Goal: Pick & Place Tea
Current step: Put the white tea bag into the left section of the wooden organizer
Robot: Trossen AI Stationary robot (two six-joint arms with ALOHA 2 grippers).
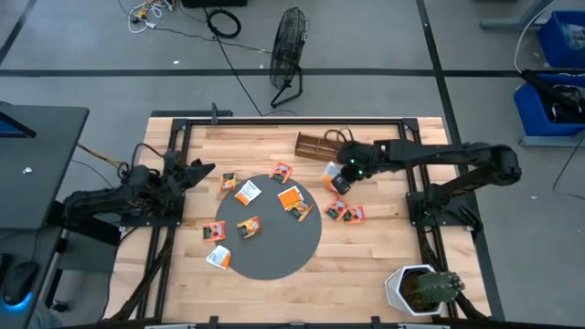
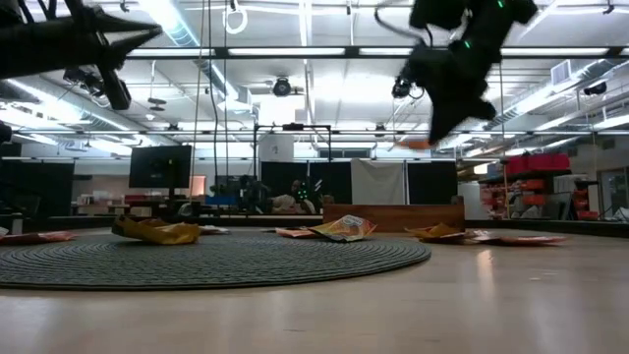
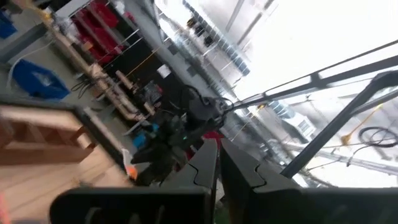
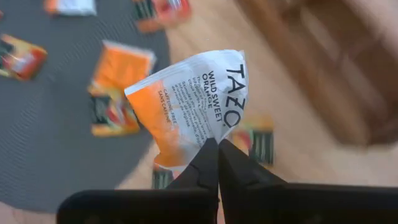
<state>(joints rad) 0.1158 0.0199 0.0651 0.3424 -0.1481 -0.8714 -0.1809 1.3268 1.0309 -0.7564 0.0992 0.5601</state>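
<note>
Clearly, a packet (image 4: 189, 109) is pinched only by its corner in the closed right tool (image 4: 217, 155), so it could be lost in transit.

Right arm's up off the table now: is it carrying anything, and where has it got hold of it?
Yes. The right gripper is shut on an orange and white tea packet, pinching one edge so the rest sticks out past the fingertips. The left gripper holds nothing.

Most tea packets (image 1: 249, 192) lie on or at the edge of the round mat (image 1: 274, 251) at the table's (image 1: 366, 274) middle, two just off its right edge. The wooden tray (image 1: 315, 144) sits at the far side, the potted plant (image 1: 425, 289) at the near right corner. The right gripper (image 1: 340, 181) hangs between tray and mat; the left gripper (image 1: 203, 169) is left of the mat.
</note>
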